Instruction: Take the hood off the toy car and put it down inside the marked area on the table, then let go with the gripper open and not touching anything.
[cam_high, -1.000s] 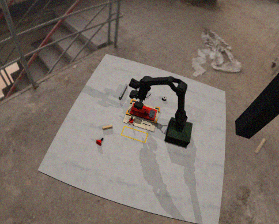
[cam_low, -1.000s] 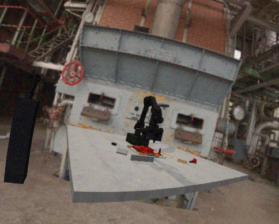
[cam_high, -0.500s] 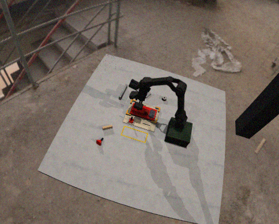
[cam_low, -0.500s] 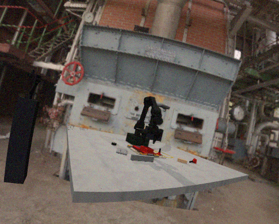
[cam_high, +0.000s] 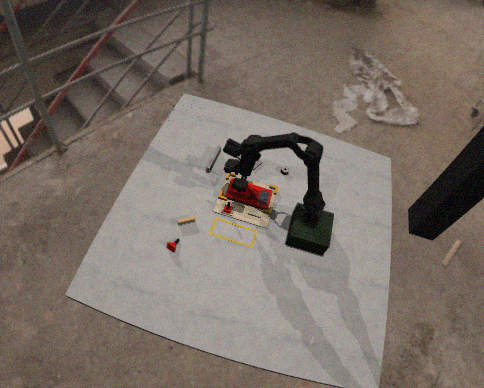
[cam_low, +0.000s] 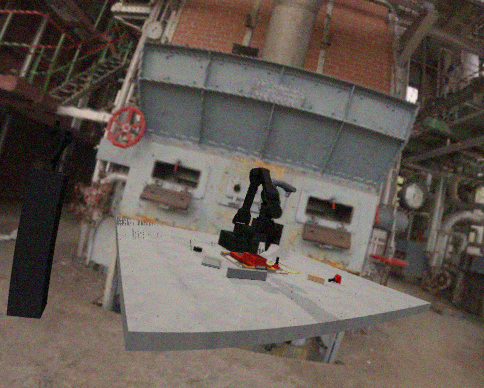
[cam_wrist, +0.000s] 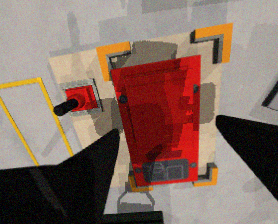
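The red toy car (cam_high: 252, 193) (cam_low: 250, 258) (cam_wrist: 160, 110) sits on a beige board (cam_high: 245, 214) (cam_wrist: 75, 65) with orange corner marks. Its red top panels are all in place, and I cannot tell the hood apart from the rest. My gripper (cam_high: 240, 183) (cam_wrist: 165, 126) is open and empty. It hangs just above the car with one finger on each side and touches nothing. The marked area, a yellow rectangle (cam_high: 236, 225) (cam_wrist: 20, 84), lies on the table beside the board, on the near side in the top view.
A small red clamp with a black handle (cam_high: 227, 207) (cam_wrist: 82, 97) is fixed on the board beside the car. On the table lie a grey bar (cam_high: 213, 158) (cam_low: 246, 273), a wooden block (cam_high: 186, 220) (cam_low: 315, 278), a loose red clamp (cam_high: 172, 245) (cam_low: 336, 278) and a small black ring (cam_high: 285, 170). The arm's green base (cam_high: 310, 232) stands right of the board.
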